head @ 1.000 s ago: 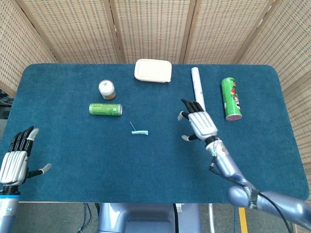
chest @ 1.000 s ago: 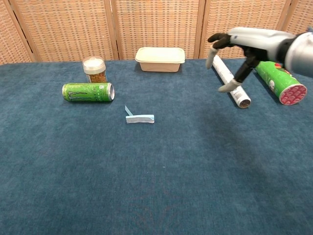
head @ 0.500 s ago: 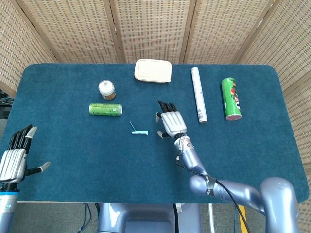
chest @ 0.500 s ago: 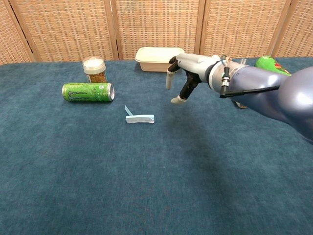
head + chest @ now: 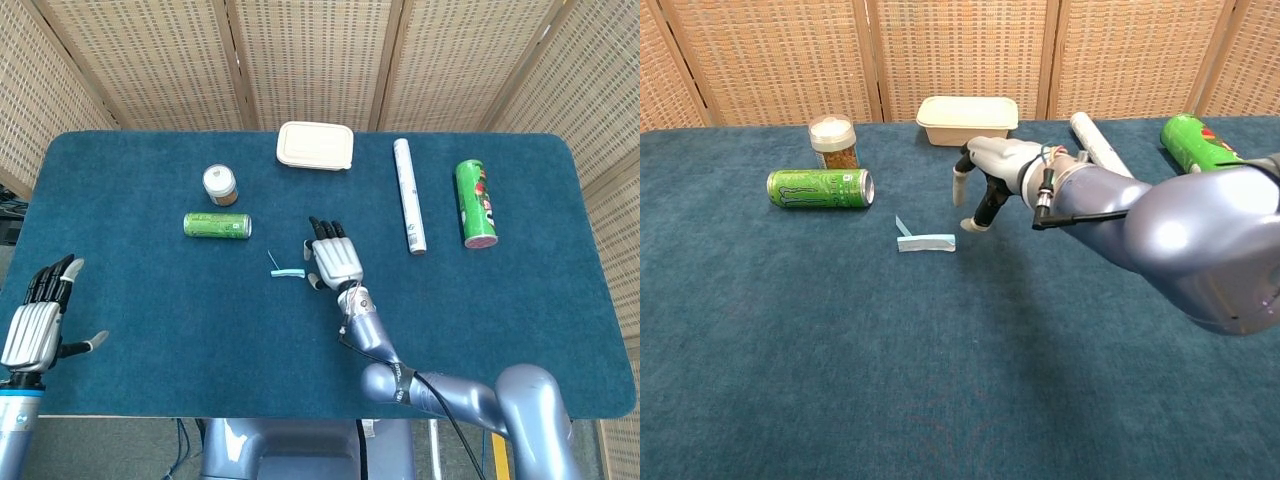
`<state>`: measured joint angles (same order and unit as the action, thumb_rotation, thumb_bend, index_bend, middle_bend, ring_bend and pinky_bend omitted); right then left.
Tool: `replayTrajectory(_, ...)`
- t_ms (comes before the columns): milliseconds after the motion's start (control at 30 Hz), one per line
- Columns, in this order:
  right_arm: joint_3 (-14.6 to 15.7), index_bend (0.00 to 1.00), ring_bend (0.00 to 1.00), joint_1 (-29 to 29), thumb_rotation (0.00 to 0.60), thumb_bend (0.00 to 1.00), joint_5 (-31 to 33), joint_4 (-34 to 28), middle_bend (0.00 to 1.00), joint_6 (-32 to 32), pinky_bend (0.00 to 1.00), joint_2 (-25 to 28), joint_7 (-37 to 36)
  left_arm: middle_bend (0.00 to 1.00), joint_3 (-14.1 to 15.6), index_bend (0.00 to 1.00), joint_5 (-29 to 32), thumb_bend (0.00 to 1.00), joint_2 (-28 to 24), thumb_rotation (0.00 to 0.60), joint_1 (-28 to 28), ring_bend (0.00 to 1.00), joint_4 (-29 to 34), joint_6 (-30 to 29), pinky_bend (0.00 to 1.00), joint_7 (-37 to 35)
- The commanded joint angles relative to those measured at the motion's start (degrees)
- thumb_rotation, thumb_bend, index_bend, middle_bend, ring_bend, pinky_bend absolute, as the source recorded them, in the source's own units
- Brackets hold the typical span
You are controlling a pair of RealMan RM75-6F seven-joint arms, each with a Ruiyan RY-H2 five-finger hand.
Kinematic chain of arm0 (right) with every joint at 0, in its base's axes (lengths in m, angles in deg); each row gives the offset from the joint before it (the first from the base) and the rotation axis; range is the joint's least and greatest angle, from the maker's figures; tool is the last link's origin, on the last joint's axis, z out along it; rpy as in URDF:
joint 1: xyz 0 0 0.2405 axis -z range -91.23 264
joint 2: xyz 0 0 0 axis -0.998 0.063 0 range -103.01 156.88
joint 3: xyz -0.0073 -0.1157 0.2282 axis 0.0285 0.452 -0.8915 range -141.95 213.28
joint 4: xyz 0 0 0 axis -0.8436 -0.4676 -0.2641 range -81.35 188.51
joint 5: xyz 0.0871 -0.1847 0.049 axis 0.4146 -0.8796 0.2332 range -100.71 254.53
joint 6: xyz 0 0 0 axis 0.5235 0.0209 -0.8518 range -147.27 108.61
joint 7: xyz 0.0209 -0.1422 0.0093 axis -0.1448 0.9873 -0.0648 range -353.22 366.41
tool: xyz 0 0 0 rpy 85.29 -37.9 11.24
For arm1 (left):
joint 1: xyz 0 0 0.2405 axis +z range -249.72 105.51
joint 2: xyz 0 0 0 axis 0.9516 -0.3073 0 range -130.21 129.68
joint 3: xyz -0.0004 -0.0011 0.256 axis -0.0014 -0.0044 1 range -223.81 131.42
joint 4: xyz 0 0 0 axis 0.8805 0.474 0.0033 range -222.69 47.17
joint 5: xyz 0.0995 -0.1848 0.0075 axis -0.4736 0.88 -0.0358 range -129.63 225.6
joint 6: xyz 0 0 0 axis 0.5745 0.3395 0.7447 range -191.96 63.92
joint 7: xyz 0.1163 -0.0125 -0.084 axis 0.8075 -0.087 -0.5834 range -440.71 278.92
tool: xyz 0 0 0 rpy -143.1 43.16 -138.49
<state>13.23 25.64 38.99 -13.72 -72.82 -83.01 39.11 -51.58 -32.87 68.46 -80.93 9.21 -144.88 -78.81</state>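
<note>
My right hand [image 5: 334, 259] [image 5: 987, 177] hovers over the middle of the blue table, fingers spread and empty. It is just right of a small light-blue strip [image 5: 288, 272] [image 5: 925, 241] lying flat on the cloth, close to it but apart. My left hand [image 5: 38, 318] hangs open at the table's near left corner, holding nothing; the chest view does not show it. A green drink can [image 5: 217, 225] [image 5: 820, 188] lies on its side to the left of the strip.
A small brown-filled jar [image 5: 220, 184] [image 5: 834, 142] stands behind the can. A cream lidded box [image 5: 315, 145] [image 5: 967, 119] sits at the back centre. A white tube [image 5: 408, 193] [image 5: 1094, 143] and a green crisp canister [image 5: 474, 202] [image 5: 1195, 144] lie at the right.
My right hand has swept left from beside the white tube to just right of the light-blue strip, and sits lower. The left hand has barely moved.
</note>
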Motion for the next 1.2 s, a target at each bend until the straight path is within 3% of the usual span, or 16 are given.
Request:
replayTrajectory(33, 0.29, 0.43, 0.00, -0.90, 0.600, 0.36, -0.82, 2.26, 0.00, -0.63, 0.00, -1.95, 0.03, 0.00, 0.03, 0.00, 0.06, 0.05, 0.02, 0.600, -0.17, 0.00, -0.10, 0.31, 0.00, -0.31)
replayTrajectory(600, 1.67, 0.44, 0.00, -1.96, 0.600, 0.37, -6.80, 15.04, 0.00, 1.20, 0.00, -9.91, -4.61, 0.00, 0.42, 0.00, -0.49, 0.05, -0.17, 0.600, -0.53, 0.00, -0.87, 0.90, 0.00, -2.63)
replayTrajectory(1200, -0.84, 0.50, 0.00, -4.14, 0.600, 0.41, -9.83, 25.25, 0.00, 4.64, 0.00, -15.63, -6.71, 0.00, -0.07, 0.00, 0.53, 0.05, -1.07, 0.600, -0.82, 0.00, -1.47, 1.49, 0.00, -5.30)
